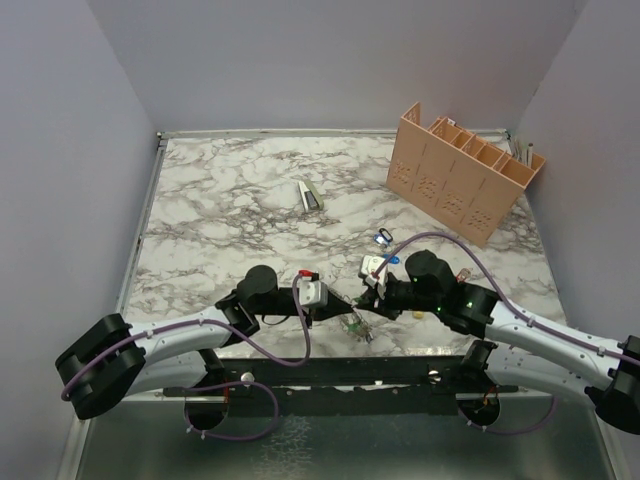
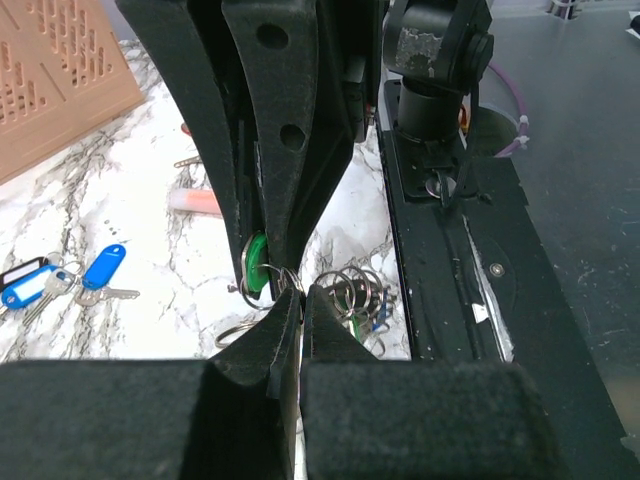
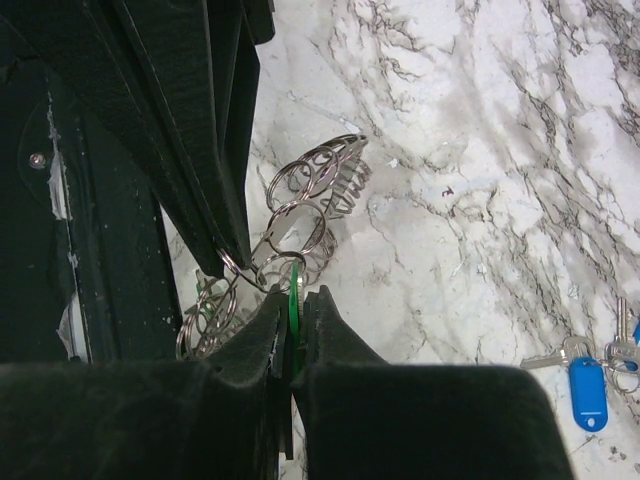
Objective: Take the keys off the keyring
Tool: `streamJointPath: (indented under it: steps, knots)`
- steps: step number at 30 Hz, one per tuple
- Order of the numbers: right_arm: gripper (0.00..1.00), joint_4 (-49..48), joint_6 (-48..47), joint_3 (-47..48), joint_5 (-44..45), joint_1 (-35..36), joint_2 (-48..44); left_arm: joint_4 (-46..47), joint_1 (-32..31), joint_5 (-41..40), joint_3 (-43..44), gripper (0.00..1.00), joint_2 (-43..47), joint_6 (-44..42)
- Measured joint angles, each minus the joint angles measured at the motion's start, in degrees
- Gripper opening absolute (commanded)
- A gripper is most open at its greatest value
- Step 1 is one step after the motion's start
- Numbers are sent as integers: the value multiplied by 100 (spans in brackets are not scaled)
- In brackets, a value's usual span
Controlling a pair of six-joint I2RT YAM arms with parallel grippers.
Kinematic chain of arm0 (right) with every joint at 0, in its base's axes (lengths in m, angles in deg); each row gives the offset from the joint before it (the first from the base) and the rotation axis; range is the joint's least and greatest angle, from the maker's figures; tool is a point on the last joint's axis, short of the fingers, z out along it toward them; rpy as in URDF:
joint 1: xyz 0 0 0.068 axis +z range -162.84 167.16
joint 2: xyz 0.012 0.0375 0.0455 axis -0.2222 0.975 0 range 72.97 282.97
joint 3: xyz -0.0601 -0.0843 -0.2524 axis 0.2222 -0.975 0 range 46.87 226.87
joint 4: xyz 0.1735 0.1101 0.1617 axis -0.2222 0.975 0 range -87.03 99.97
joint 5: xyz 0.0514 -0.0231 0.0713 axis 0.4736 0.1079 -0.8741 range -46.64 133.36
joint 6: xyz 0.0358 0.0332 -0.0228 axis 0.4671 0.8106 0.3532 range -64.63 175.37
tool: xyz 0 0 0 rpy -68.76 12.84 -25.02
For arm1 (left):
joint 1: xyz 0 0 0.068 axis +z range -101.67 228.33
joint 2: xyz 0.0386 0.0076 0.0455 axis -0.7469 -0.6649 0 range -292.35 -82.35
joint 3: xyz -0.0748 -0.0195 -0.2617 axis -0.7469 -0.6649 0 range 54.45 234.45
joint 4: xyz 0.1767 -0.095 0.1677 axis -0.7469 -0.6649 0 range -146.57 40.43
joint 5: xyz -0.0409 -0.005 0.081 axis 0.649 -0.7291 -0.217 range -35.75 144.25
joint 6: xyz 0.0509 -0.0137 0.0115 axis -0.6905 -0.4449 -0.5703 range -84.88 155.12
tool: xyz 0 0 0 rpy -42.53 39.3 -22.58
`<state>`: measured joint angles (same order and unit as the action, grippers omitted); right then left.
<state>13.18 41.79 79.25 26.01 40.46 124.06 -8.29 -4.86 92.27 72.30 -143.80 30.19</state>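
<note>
Both grippers meet well above the marble near the table's front edge. My right gripper (image 3: 296,295) is shut on the green head of a key (image 3: 295,283), seen edge-on between its pads. That green key (image 2: 256,262) also shows in the left wrist view, with the right fingers coming down onto it. My left gripper (image 2: 301,293) is shut on a silver loop of the keyring (image 3: 315,190), whose coils trail onto the marble. In the top view the left gripper (image 1: 345,303) and right gripper (image 1: 362,300) are tip to tip. A bunch of rings (image 1: 358,328) lies below them.
Loose blue-tagged keys (image 1: 383,240) (image 2: 100,268) (image 3: 587,388) lie on the marble behind the grippers. A tan perforated rack (image 1: 465,170) stands at the back right. A small grey-green object (image 1: 311,195) lies mid-table. The black base rail (image 1: 350,372) runs along the near edge.
</note>
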Motion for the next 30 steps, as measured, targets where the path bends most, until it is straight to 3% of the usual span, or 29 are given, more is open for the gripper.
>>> streamJointPath:
  steps: [30]
  knots:
    - [1, 787, -131, 424, -9, 2, -63, -55, 20, 459, 262, 0, -483, 101]
